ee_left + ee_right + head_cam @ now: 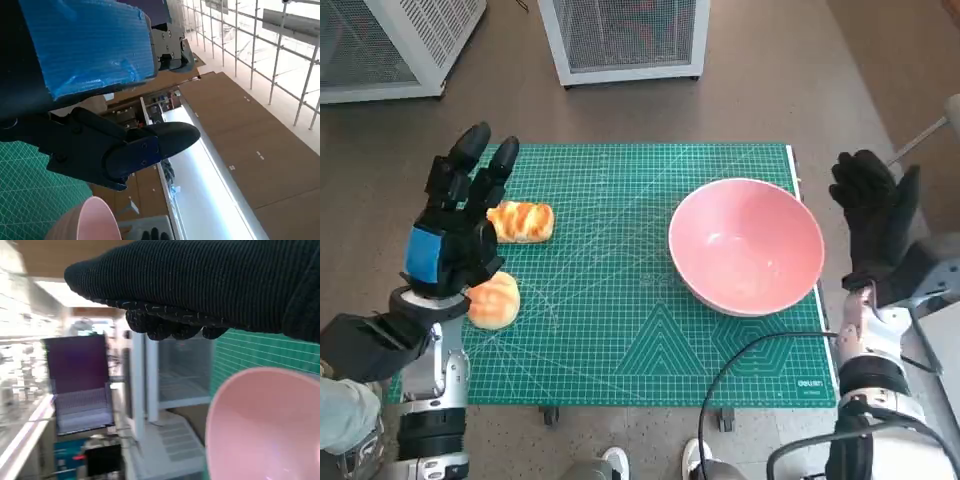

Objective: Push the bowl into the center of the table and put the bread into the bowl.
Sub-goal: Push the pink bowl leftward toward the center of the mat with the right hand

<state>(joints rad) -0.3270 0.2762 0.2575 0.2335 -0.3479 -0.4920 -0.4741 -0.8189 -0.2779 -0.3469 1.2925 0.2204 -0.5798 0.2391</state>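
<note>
Beside right hand (876,222), bowl (746,246), apart.

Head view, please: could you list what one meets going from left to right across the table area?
Left hand → striped bread → pink bowl → right hand. I left out the round bread, since the left hand overlaps it.

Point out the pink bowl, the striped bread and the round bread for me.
pink bowl (746,245): head view, on its inner floor.
striped bread (523,221): head view, middle of its top.
round bread (496,301): head view, on its visible crust beside the left hand.
</note>
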